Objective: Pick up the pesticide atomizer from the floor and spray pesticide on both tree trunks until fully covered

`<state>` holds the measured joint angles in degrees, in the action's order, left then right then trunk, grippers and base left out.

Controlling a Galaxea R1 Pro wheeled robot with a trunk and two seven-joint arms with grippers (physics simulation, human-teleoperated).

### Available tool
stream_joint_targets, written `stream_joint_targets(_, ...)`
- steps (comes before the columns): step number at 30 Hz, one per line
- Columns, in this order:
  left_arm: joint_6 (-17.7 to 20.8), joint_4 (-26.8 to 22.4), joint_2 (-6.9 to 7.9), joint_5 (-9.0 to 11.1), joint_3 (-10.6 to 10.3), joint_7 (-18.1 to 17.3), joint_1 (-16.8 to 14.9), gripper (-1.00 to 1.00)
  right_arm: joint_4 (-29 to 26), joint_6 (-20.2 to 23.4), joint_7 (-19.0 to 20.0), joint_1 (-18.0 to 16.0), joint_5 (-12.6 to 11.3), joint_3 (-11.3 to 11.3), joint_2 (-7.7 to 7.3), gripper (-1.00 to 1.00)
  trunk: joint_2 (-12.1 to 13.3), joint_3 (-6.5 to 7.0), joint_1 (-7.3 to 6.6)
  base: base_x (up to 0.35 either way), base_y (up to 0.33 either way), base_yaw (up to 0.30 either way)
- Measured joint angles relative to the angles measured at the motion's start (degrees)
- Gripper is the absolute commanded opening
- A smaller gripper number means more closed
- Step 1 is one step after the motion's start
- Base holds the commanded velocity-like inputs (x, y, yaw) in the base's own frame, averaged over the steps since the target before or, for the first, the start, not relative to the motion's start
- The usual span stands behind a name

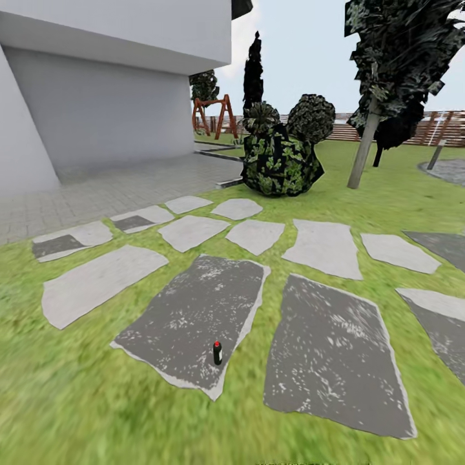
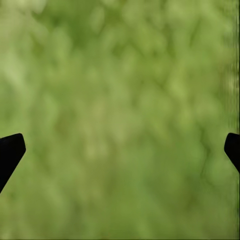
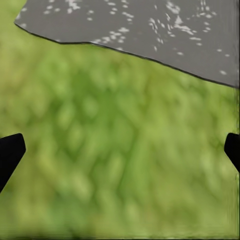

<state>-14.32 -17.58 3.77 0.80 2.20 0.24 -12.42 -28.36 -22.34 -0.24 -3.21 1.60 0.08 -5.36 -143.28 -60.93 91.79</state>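
Standing upright near the lower edge of a dark grey speckled stepping stone (image 1: 194,323): a small dark bottle with a red cap (image 1: 217,352), seemingly the pesticide atomizer, too small to tell more. Surrounded by blurry green grass lawn (image 1: 71,400), with paler grey flat stones (image 1: 97,281) laid out beyond. Farther back, a rounded dark green mottled shrub (image 1: 281,165) and, to its right, a leaning pale grey-brown tree trunk (image 1: 363,150) under dark jagged foliage. At the left, a plain white building wall (image 1: 103,110) over a grey paved patio (image 1: 116,187); behind, a brown slatted wooden fence (image 1: 445,129) and a reddish wooden swing frame (image 1: 213,116).

Left fingers (image 2: 11,152) spread wide apart, empty, above grass. Right fingers (image 3: 11,152) likewise wide apart and empty, over grass beside the edge of a dark stone (image 3: 150,30).
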Motion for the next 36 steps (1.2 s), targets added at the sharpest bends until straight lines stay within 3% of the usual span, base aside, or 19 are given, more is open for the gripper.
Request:
stream_joint_targets(7, 0.00, -0.04, 0.02, 0.00, 0.00, 0.00, 0.00, 1.00, 0.00, 0.01, 0.04, 0.00, -0.02, 0.00, 0.00, 1.00, 0.00, 0.00, -0.01, 0.035, 0.000, -0.270)
stream_joint_targets(17, 0.07, -0.45, 0.12, 0.05, 0.36, 0.03, 0.02, 1.00, 0.03, -0.06, 0.10, 0.00, 0.00, 0.17, 0.00, 1.00, 0.00, 0.00, -0.03, 0.223, -0.088, -0.227)
stream_joint_targets(18, 0.05, -0.43, 0.25, 0.03, 0.91, 0.02, 0.03, 1.00, 0.02, -0.10, 0.06, 0.00, 0.00, 0.20, 0.00, 1.00, 0.00, 0.00, -0.03, 0.241, -0.163, -0.045)
stream_joint_targets(21, -0.03, -0.40, 1.21, -0.02, 5.34, 0.01, 0.05, 1.00, 0.07, -0.16, 0.01, -0.03, 0.00, 0.29, 0.01, 1.00, 0.00, 0.00, -0.03, 0.254, -0.165, -0.018)
stream_joint_targets(23, -0.06, -0.31, 2.13, -0.01, 6.57, 0.00, 0.05, 1.00, 0.13, -0.14, 0.00, -0.02, 0.00, 0.33, 0.01, 1.00, 0.00, 0.00, -0.03, 0.269, -0.166, -0.005)
stream_joint_targets(36, -6.33, 0.27, 3.07, -0.08, 7.69, -0.04, 0.14, 1.00, -0.68, -0.18, 0.07, -0.01, -0.34, 0.40, 0.22, 1.00, 0.00, 0.00, -0.03, 0.274, -0.173, -0.001)
